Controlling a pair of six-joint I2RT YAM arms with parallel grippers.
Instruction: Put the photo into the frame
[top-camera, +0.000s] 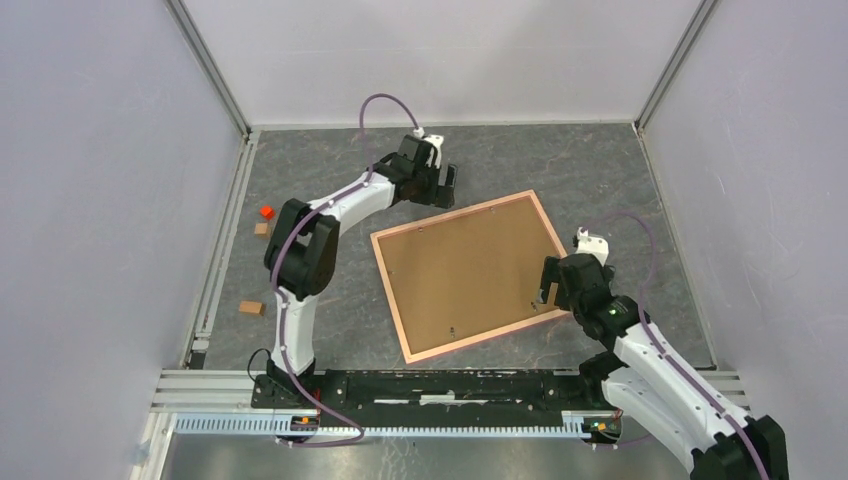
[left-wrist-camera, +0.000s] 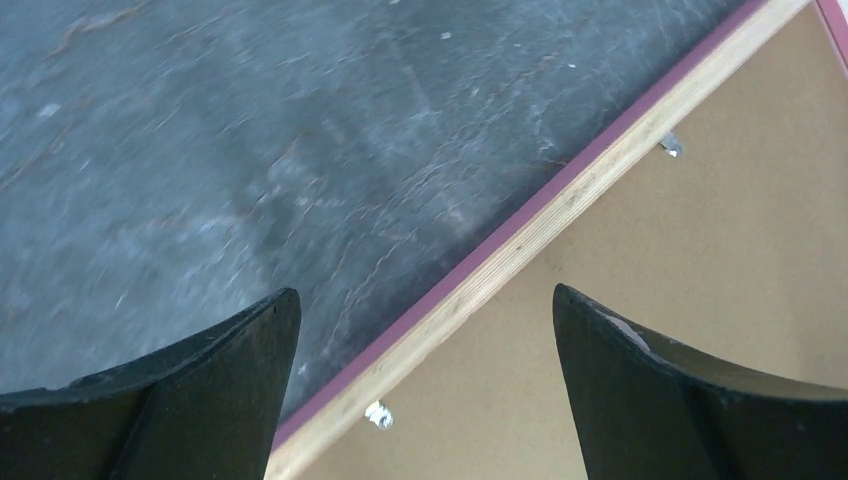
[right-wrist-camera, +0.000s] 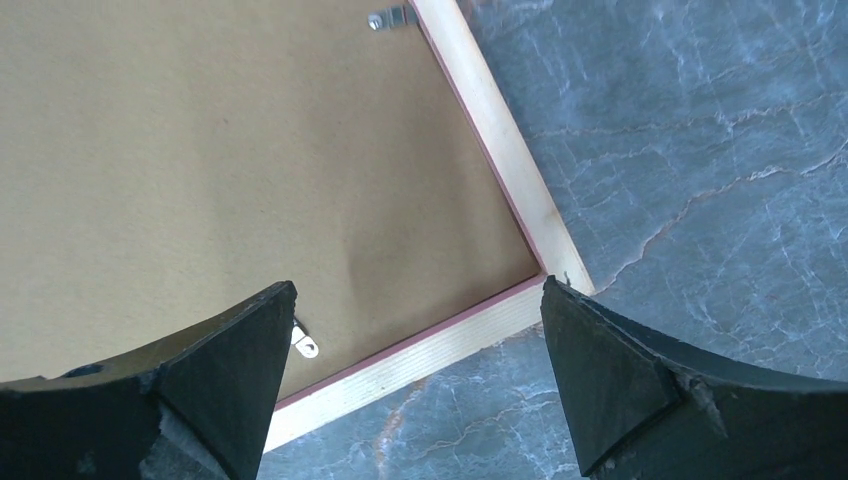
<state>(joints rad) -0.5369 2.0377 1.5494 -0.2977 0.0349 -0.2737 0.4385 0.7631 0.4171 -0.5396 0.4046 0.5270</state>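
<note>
item: frame (top-camera: 452, 214), thin-railed, pale wood on the back with a pink outer edge, lying flat and face down near the middle of the table (top-camera: 560, 160), turned askew to the table's sides. fitted inside it: plain brown backing board (top-camera: 465, 270), filling the whole opening. the photo does not show in any view; whether it lies under the board cannot be told. small metal clips (left-wrist-camera: 378, 413) sit along the inner side of the rails, resting on the board's margin. left gripper (left-wrist-camera: 425, 295): above the frame's far rail near its middle, with the rail running slantwise between its two black fingers, jaws spread wide, nothing between them, touching neither rail nor board as far as can be seen. right gripper (right-wrist-camera: 420, 285): above the frame's near right corner, which shows between its fingers, jaws likewise spread wide and holding nothing. surroundings: grey marbled table top; a small red block (top-camera: 266, 211) and a tan block (top-camera: 261, 229) just beside it near the left wall, a second tan block (top-camera: 251, 308) nearer the left arm's base, all well apart from the frame.
</note>
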